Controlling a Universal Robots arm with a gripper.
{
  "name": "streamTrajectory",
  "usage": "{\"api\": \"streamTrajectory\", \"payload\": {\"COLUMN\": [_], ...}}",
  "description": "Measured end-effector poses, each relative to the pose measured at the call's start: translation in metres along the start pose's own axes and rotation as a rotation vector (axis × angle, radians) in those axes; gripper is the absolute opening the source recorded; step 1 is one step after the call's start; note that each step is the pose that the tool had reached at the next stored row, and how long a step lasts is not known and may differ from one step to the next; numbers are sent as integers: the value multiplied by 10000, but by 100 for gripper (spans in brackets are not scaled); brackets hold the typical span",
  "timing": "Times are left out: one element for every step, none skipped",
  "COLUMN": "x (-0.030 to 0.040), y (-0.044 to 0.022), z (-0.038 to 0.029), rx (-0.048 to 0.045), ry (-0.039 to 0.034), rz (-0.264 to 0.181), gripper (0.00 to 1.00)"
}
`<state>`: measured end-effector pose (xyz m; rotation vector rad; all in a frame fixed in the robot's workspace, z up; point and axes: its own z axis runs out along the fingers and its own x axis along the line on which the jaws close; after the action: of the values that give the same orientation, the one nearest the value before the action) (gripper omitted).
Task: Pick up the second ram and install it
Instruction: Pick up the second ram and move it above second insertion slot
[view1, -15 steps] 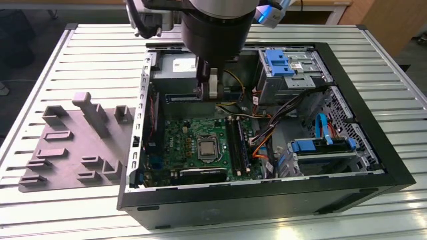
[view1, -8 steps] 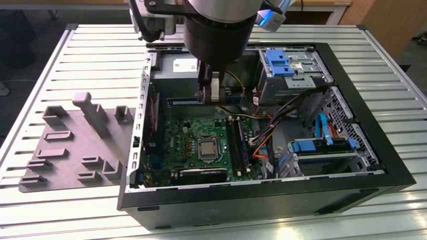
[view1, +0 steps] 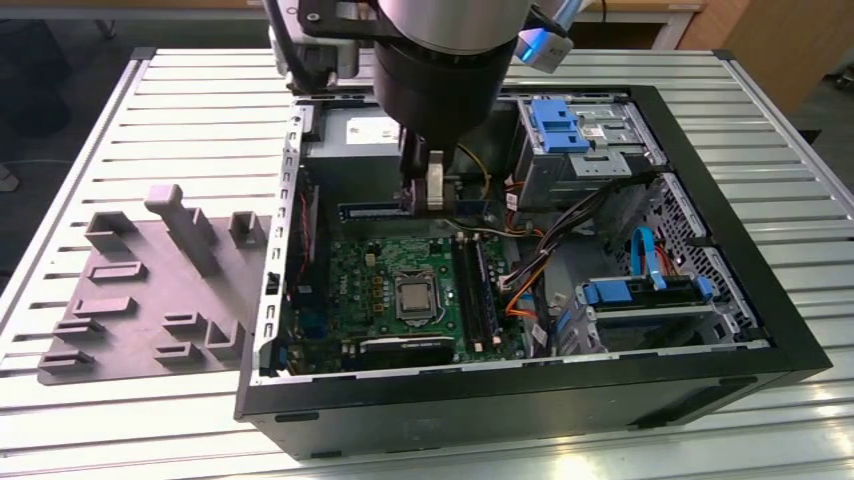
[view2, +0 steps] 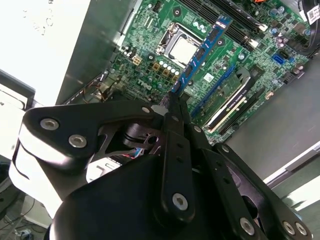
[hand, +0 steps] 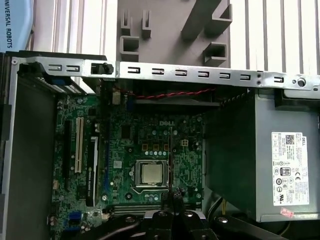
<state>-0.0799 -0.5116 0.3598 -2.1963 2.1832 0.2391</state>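
Currently: hand (view2: 172, 102) closed tight on the second ram (view2: 202, 52), gripped near its middle so the stick juts out on both sides of the fingertips. It hangs over the motherboard (view2: 145, 75), near the CPU socket (view2: 181, 48), inside the open case (view1: 534, 400). Judged step: carry-over, stick picked but not seated. Seating calls for its contact edge squared over a free memory slot. Count: one hand, one stick held, one motherboard, one socket, one case, one grey tray (view1: 134, 300) on the tabletop (view1: 134, 430) beside the case.
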Motion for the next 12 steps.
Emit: {"api": "streamTrajectory", "payload": {"x": [0,1,1,1,2,2,3,4,5,6,8,10], "y": [-4,-8,-12,-16,-19,-23,-26,-28,-29,-30,-32,-33], "z": [3,6,9,12,15,19,23,28,33,40,61,70], "rx": [-1,-1,-1,-1,-1,-1,-1,1,9,25,124,151], "ry": [8,12,16,20,24,27,30,33,35,38,47,48], "rz": [-1,-1,-3,-3,-4,-4,-5,-6,-6,-10,-24,-29], "gripper": [11,11,11,11,11,11,11,11,11,11,11,11]}}
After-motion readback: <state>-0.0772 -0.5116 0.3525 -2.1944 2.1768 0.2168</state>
